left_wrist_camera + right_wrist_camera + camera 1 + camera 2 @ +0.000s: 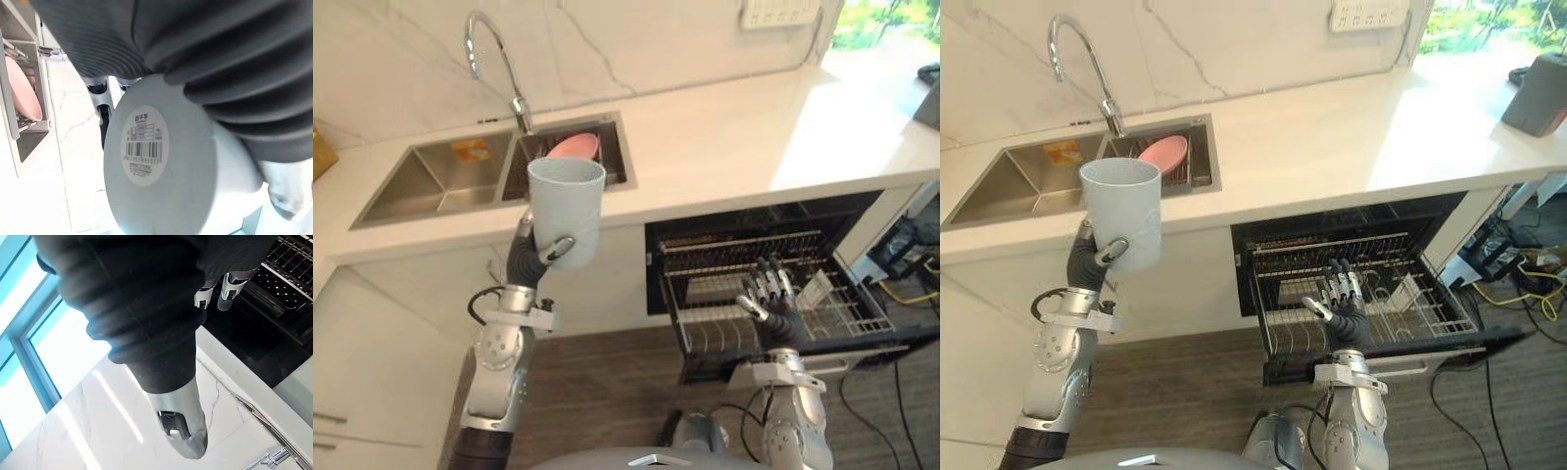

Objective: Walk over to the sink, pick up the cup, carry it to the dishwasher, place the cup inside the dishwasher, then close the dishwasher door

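L hand curled round pale cup, upright, before surface's front edge by sink; barcode sticker on its base, print unreadable. R hand fingers straight, over dishwasher rack.

dishwasher rack pulled out, open above

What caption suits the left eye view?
Left hand holds the pale cup upright before the sink; right hand open by the dishwasher rack.
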